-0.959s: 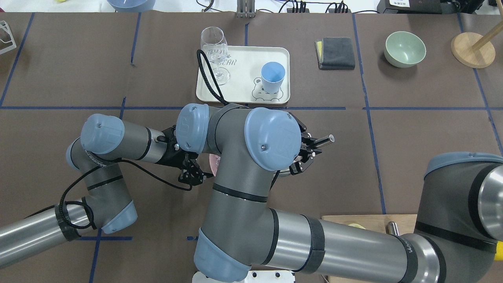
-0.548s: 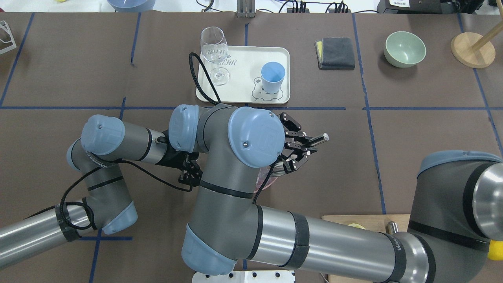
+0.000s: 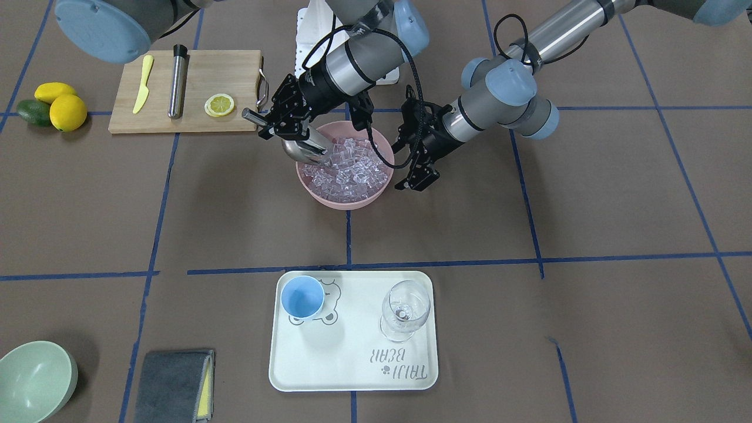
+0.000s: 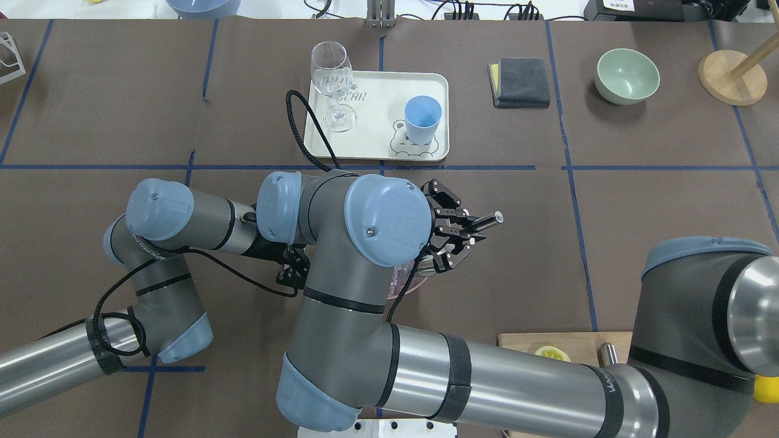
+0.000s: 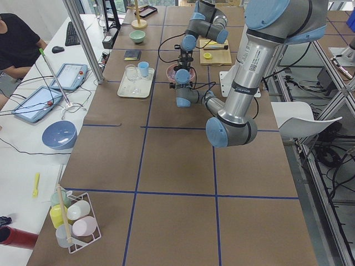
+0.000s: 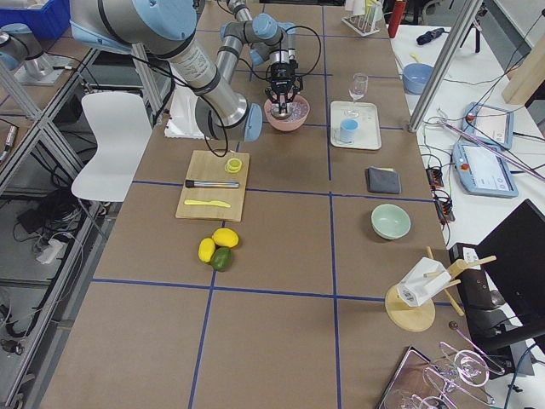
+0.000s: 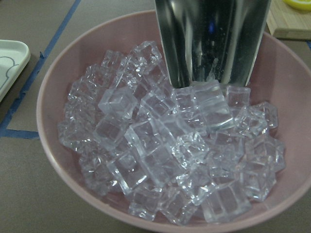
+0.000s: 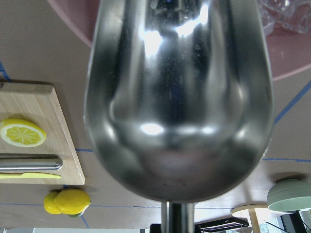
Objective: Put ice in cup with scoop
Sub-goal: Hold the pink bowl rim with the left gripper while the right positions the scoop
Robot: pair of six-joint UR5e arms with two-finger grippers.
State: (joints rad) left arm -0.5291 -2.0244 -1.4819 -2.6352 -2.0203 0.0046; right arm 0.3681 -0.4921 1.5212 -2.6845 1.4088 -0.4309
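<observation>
Exterior front-facing view, nearest first. Right hand [image 3: 271,124]: clenched on thin rod handle of scoop [image 3: 305,150]. Scoop's long axis slanting down from that hand, trough mouth pushed into ice [image 3: 352,169] at hand-side edge of pink bowl [image 3: 346,203]; left wrist view: lip touching top cubes, load inside impossible to tell. Just across bowl from right hand: left hand [image 3: 413,161], fingers apart, grasping nothing, beside rim, contact unclear. Well apart, out past bowl and away from robot base: cup [image 3: 302,297], upright, apparently empty, on white tray [image 3: 352,376] beside stemmed glass [image 3: 405,311]. Judged step: filling scoop, nothing delivered yet. Next, likely: drive along long axis through cubes, level trough, lift, carry straight ahead from right hand to cup, slightly toward left hand's side. Right hand better placed, tool already in it. Risk: cubes sliding off open front if tipped early.
</observation>
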